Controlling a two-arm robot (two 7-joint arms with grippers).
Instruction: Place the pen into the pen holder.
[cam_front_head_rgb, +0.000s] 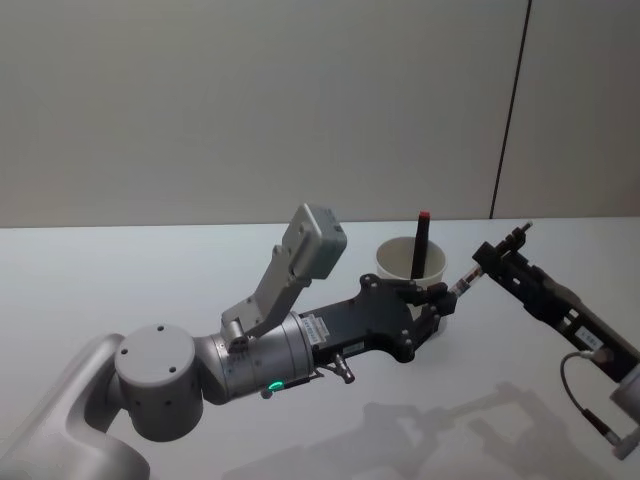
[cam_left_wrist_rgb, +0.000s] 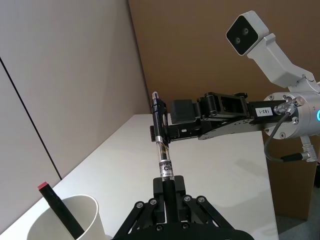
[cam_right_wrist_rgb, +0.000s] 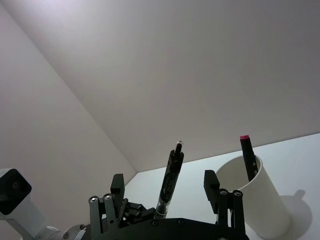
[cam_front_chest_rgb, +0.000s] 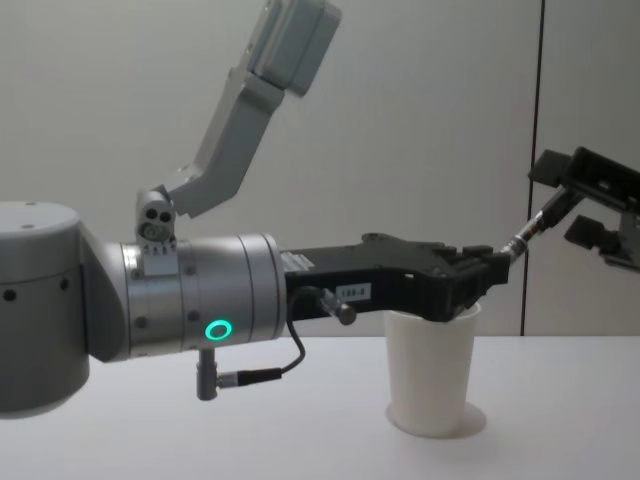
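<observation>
The pen (cam_left_wrist_rgb: 162, 150) is a slim clear-barrelled pen with a black clip. My left gripper (cam_left_wrist_rgb: 168, 186) is shut on its lower end. The left gripper hangs in front of the pen holder (cam_front_chest_rgb: 432, 372), a white paper cup standing on the table. The pen slants up and to the right from the left gripper (cam_front_head_rgb: 437, 298) into my right gripper (cam_front_head_rgb: 497, 248). In the right wrist view the right gripper (cam_right_wrist_rgb: 164, 186) is open, its fingers (cam_right_wrist_rgb: 117, 186) spread wide on either side of the pen (cam_right_wrist_rgb: 170, 172) without touching it.
A black marker with a red cap (cam_front_head_rgb: 421, 240) stands inside the cup, leaning on its rim (cam_front_head_rgb: 392, 262). The white table (cam_front_head_rgb: 120, 270) runs back to a plain wall. A brown panel (cam_left_wrist_rgb: 200, 50) stands behind the right arm.
</observation>
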